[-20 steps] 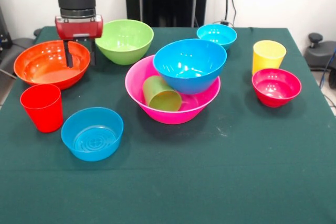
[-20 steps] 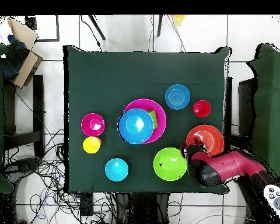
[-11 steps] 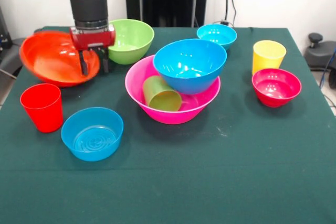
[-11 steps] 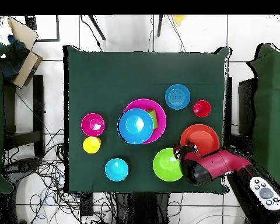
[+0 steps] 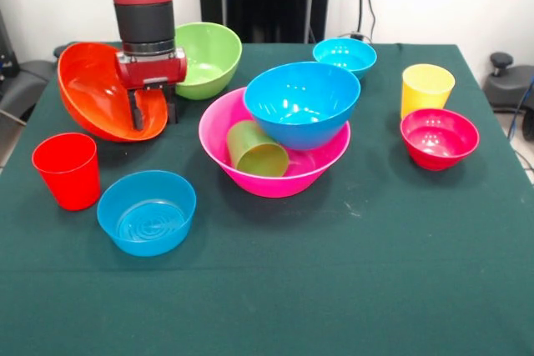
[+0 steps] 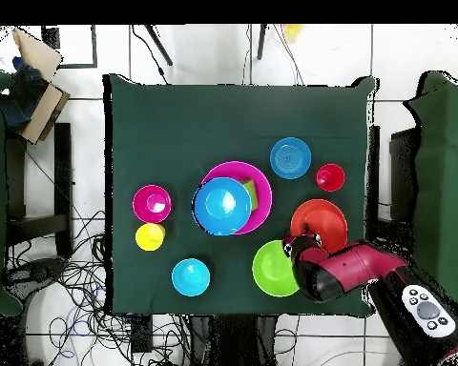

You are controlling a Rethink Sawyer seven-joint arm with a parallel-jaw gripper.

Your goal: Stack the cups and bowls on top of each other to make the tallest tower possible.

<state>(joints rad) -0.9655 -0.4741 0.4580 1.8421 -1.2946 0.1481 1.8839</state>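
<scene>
Orange bowl [image 5: 98, 89], flat on the table [image 5: 334, 289] a second ago, now sits tilted, pressed down by the open gripper [image 5: 152, 111] fingers.

Gripper [image 5: 151, 111] down (open).

Colourful plastic cups and bowls spread over the green table.

We see the pink bowl [image 5: 275, 174] holding the large blue bowl [image 5: 302, 103] and a tipped green cup [image 5: 255, 149]. The orange bowl [image 5: 96, 89] is tilted steeply, beside the lime bowl [image 5: 207, 59]. Red cup [image 5: 67, 170], translucent blue bowl [image 5: 147, 211], cyan bowl [image 5: 345, 56], yellow cup [image 5: 426, 87] and magenta bowl [image 5: 439, 137] stand upright.
</scene>
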